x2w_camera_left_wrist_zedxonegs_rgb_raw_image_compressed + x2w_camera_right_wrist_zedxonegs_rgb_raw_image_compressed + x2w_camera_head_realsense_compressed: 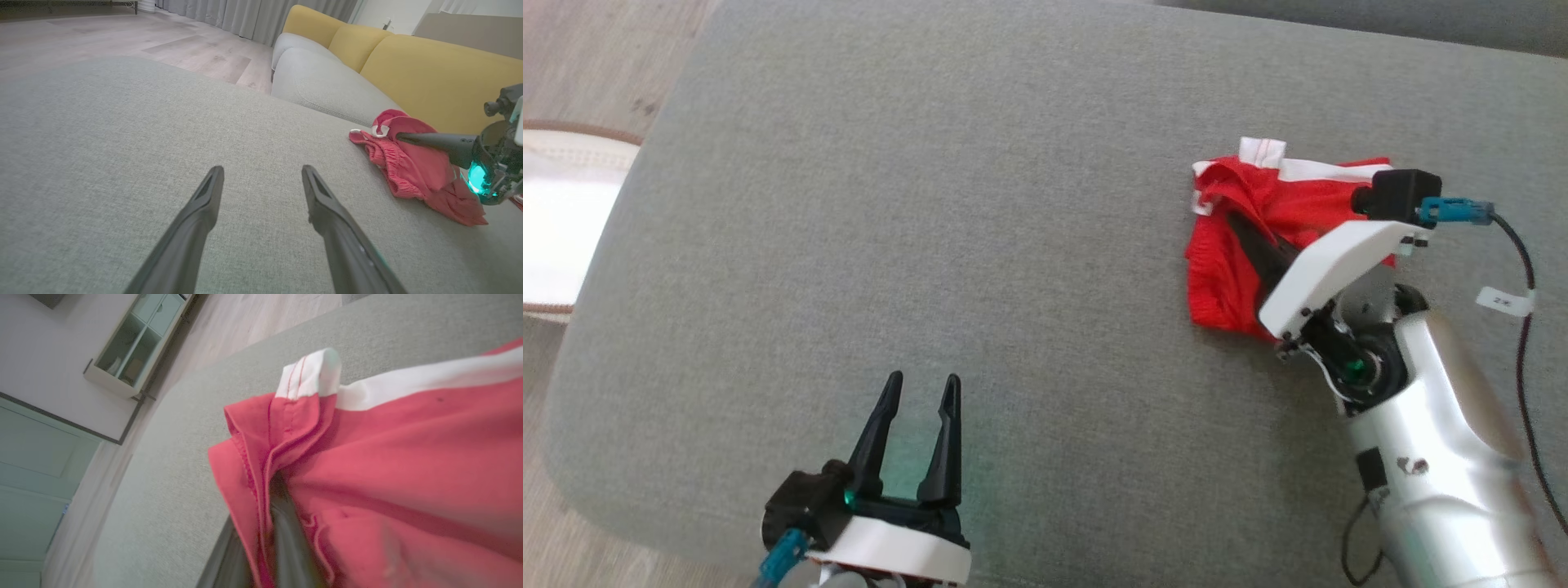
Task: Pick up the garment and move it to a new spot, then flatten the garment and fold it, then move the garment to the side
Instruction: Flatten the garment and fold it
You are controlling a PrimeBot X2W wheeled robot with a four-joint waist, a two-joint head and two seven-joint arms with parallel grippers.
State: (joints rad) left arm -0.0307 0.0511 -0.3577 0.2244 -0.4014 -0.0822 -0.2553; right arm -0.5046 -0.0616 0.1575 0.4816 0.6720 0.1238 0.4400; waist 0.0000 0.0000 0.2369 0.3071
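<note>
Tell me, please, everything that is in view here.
garment: one, red with white trim, bunched on the cushion's right side
cushion: one, grey, beneath both grippers
sofa: one, yellow backs and grey seat, beyond the cushion
floor: one, pale wood, around the cushion
curtains: one set, grey, far side of the floor
cabinet: one, pale with glass doors, against the wall
left gripper: one, dark fingers, open over bare cushion
right gripper: one, dark fingers, shut on the garment
</note>
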